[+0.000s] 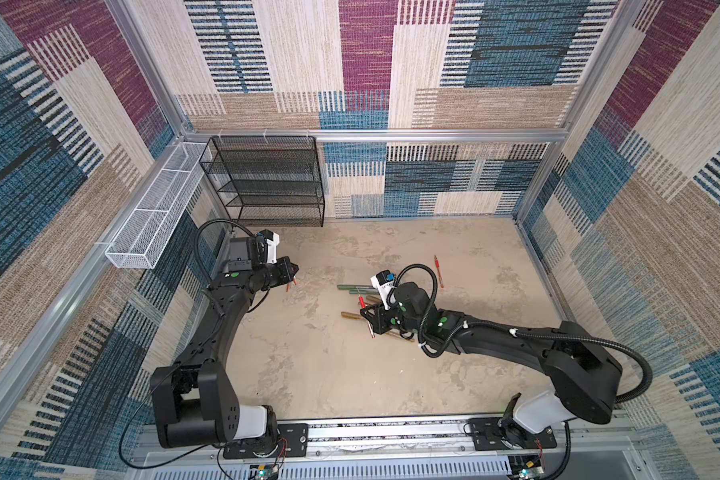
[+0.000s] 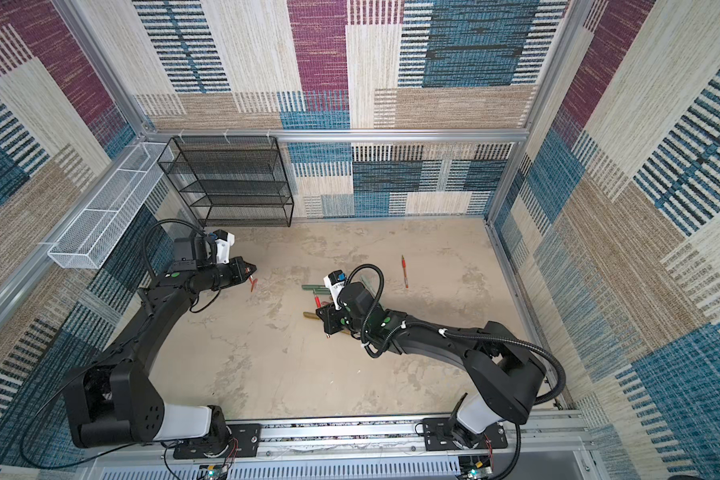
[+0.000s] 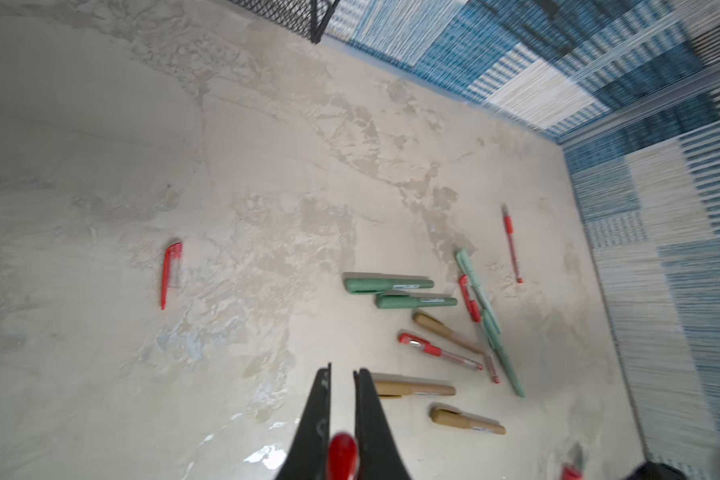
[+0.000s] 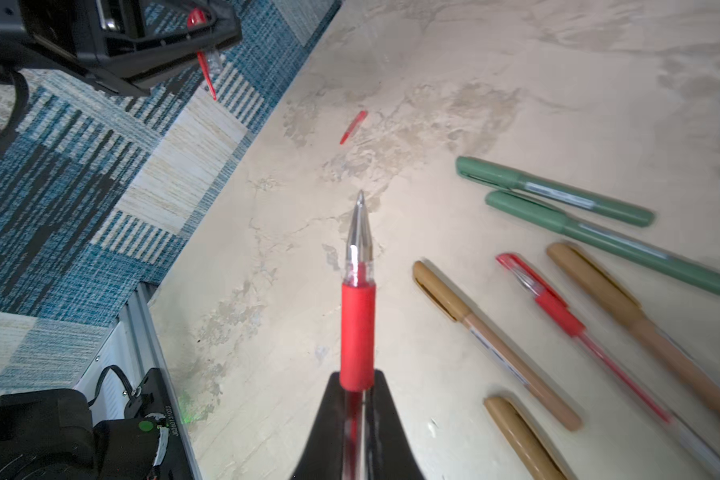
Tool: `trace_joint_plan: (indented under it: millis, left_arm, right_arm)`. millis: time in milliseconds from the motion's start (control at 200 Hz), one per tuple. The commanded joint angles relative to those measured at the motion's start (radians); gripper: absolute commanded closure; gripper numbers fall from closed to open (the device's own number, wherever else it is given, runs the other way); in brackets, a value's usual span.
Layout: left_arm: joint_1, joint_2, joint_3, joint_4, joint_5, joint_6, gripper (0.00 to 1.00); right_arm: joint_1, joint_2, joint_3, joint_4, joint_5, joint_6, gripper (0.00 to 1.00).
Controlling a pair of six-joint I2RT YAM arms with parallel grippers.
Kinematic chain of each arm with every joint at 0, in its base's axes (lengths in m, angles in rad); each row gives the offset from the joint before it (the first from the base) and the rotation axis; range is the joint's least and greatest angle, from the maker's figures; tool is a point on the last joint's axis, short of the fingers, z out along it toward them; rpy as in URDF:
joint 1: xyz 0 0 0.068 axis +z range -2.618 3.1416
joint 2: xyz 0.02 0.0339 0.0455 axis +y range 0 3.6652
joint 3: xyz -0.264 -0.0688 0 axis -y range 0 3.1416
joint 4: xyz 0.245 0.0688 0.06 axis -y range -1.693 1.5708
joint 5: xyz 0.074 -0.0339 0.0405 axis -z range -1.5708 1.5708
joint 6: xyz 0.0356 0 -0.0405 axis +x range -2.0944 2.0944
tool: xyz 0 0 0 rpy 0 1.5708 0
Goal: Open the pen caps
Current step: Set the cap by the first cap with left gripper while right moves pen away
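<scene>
Basket of white wire mesh [image 1: 142, 232] hangs on the left wall; black mesh shelf rack [image 1: 267, 183] stands in the back-left corner, just behind the left gripper [image 3: 343, 372], whose jaws pinch a thin red clipped cap [image 3: 341, 453]. Second loose red cap [image 3: 171, 270] lies on the mottled beige tabletop [image 1: 329, 374] near it. Mid-table: heap of green markers [image 4: 553, 191], gold-bronze markers [image 4: 495, 345] and a capped red pen [image 4: 558, 313], partly under the right arm. Right gripper [image 4: 357, 380], over the heap, has jaws clamped on an uncapped red-grip pen [image 4: 357, 324]. Lone red pen [image 1: 438, 272] further right, well apart. Front-centre tabletop bare up to the aluminium rail [image 1: 391, 432].
</scene>
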Motion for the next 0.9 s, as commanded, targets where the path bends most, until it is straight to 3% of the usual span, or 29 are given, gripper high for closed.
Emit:
trace_joint_plan:
  millis: [0,376,892]
  left_arm:
    - [-0.011,0.076,0.05,-0.065,-0.097,0.097,1.0]
    - [-0.101,0.464,0.307,-0.252,-0.345,0.233,0.99]
    - [-0.138,0.688,0.485,-0.338,-0.526,0.248,0.88]
  right_arm:
    - [-0.012,-0.067,-0.039,-0.064,0.101,0.016,1.0]
    - [-0.073,-0.349,-0.174,-0.235,0.242,0.032,1.0]
    - [-0.09,-0.423,-0.201,-0.298,0.281,0.034,1.0]
